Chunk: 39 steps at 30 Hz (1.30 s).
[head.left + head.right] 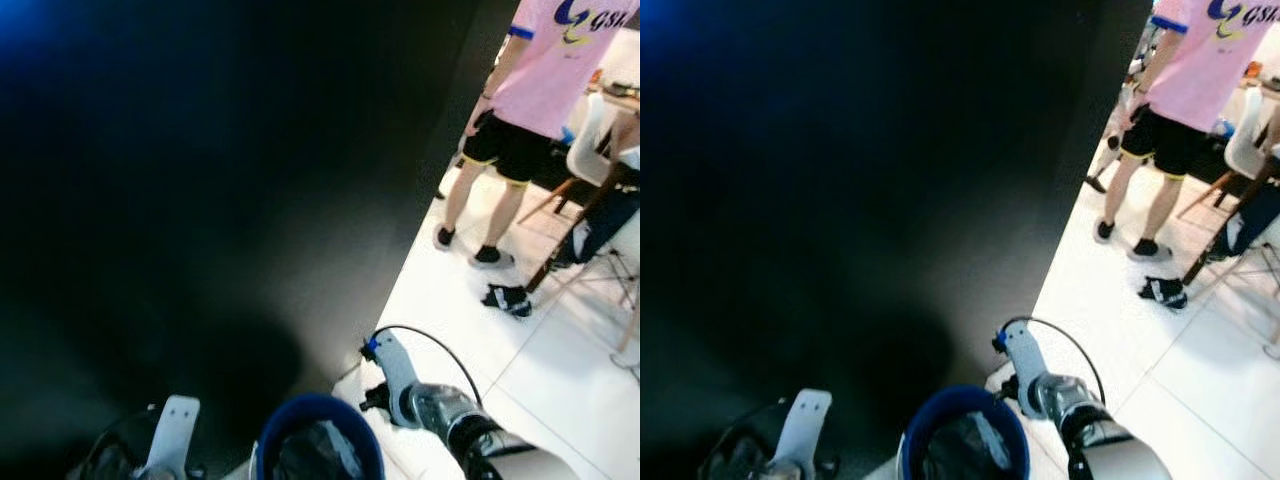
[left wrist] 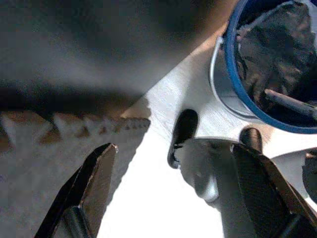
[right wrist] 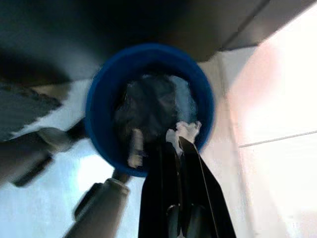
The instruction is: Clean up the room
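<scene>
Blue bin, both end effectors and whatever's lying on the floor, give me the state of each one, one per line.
Blue bin: open-topped, lined with a dark bag, trash inside.
Right end effector: shut on a white scrap, over the bin's rim.
White scrap: pinched, not yet dropped.
Left end effector: open, holding nothing.
Dark cloth: crumpled on the white floor near a person's feet.

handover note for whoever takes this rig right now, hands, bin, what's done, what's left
Right hand: shut on a white scrap, held over the bin's mouth.
Left hand: open, empty, low beside the bin.
Bin: blue rim, dark liner, at the robot's feet where the dark wall meets the white floor; some bits already inside.
Done: scrap picked up and brought to the bin.
Left: release the scrap; likely next the dark item on the floor by a chair. A person stands near it, so approach carefully.
</scene>
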Tool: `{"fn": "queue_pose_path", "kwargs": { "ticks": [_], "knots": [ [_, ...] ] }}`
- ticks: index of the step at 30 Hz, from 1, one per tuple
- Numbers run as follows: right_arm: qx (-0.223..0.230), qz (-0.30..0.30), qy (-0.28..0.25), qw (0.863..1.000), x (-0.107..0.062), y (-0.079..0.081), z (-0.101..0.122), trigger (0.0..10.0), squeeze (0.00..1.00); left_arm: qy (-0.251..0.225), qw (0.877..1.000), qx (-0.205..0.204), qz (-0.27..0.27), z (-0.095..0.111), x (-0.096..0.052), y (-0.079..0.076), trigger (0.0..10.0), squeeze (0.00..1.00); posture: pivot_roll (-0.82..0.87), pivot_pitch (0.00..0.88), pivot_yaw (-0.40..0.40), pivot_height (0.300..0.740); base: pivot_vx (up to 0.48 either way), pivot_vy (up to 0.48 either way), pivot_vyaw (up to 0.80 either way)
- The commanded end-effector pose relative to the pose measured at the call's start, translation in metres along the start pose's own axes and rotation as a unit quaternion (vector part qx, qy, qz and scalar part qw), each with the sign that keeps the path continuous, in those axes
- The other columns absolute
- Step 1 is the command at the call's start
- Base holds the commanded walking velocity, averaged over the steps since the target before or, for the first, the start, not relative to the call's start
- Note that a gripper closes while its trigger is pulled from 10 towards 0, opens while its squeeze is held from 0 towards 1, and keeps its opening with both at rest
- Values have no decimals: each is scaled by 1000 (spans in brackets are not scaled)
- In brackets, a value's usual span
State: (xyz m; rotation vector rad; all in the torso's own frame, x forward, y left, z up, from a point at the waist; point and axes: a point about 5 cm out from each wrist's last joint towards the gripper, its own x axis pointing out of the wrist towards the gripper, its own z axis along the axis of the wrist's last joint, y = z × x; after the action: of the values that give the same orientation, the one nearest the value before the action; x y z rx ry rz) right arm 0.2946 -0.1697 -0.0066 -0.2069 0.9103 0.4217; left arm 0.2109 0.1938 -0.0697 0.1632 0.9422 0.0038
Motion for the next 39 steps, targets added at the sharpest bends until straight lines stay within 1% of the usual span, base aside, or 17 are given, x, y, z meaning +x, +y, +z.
{"fn": "queue_pose_path", "kwargs": {
  "ticks": [1, 2, 3, 4, 6, 8, 13, 15, 18, 19, 30, 34, 35, 36, 37, 38, 39],
  "knots": [
    [-15, -16, 7, 1000, -1, -5, 2, 10000, 0, 7, 1000, 7, -17, -3, 0, -6, 10000, 0, 51, 0, -122, 740, 0, 0, 0],
    [-21, -19, 2, 1000, -1, -4, 6, 10000, 0, 10, 1000, 6, -21, -5, 0, -8, 10000, 0, 51, 0, -122, 740, 0, 0, 0],
    [-39, -1, -1, 999, 2, 5, 13, 10000, 0, 13, 1000, 3, -27, -7, -1, -9, 10000, 0, 51, 0, -129, 740, 0, 0, 0],
    [-39, -1, -1, 999, 2, 5, 13, 10000, 0, 13, 1000, 3, -27, -7, -1, -9, 10000, 0, 51, 0, -129, 740, 0, 0, 0],
    [-68, 19, -1, 997, 5, 18, 22, 10000, 0, 15, 999, -3, -36, -10, -1, -12, 10000, 0, 55, 0, -135, 740, 0, 0, 0],
    [-78, 21, -1, 997, 6, 22, 24, 10000, 0, 15, 999, -5, -40, -11, -1, -14, 10000, 0, 55, 0, -135, 740, 0, 0, 0],
    [-91, 20, 8, 996, 10, 32, 22, 10000, 0, 20, 999, 2, -47, -17, -2, -16, 10000, 0, 71, 0, -142, 740, 0, 0, 0],
    [-92, 32, 5, 995, 13, 42, 22, 10000, 0, 31, 998, 15, -44, -26, -4, -14, 10000, 0, 71, 0, -142, 740, 0, 0, 0],
    [-95, 37, 4, 995, 14, 45, 23, 10000, 0, 36, 998, 20, -42, -29, -4, -12, 10000, 0, 82, 0, -147, 740, 0, 0, 0],
    [-89, 47, 0, 995, 15, 51, 25, 10000, 1000, 45, 998, 24, -40, -36, -6, -10, 10000, 0, 82, 0, -147, 740, 0, 0, 0],
    [-73, 34, -4, 997, 15, 49, 26, 10000, 1000, 63, 997, 30, -37, -48, -8, -8, 10000, 0, 90, 0, -150, 740, 0, 0, 0],
    [-53, -6, -13, 999, 11, 32, 26, 10000, 1000, 67, 997, 31, -35, -51, -9, -9, 10000, 0, 87, 0, -148, 740, 0, 0, 0],
    [-42, -18, -16, 999, 9, 25, 25, 10000, 482, 68, 997, 30, -34, -52, -9, -9, 10000, 0, 77, 0, -143, 740, 0, 0, 0],
    [-36, -25, -17, 999, 8, 22, 24, 10000, 482, 68, 997, 29, -33, -52, -9, -9, 10000, 0, 77, 0, -143, 740, 0, 0, 0],
    [-1, -61, -17, 998, 3, 4, 13, 10000, 0, 72, 997, 25, -28, -54, -10, -9, 10000, 0, 67, 0, -138, 740, 0, 0, 0],
    [-1, -61, -17, 998, 3, 4, 13, 10000, 0, 72, 997, 25, -28, -54, -10, -9, 10000, 0, 67, 0, -138, 740, 0, 0, 0],
    [21, -86, -15, 996, 0, -7, 4, 10000, 0, 75, 997, 23, -25, -55, -10, -9, 10000, 0, 67, 0, -138, 740, 0, 0, 0]
  ]
}}
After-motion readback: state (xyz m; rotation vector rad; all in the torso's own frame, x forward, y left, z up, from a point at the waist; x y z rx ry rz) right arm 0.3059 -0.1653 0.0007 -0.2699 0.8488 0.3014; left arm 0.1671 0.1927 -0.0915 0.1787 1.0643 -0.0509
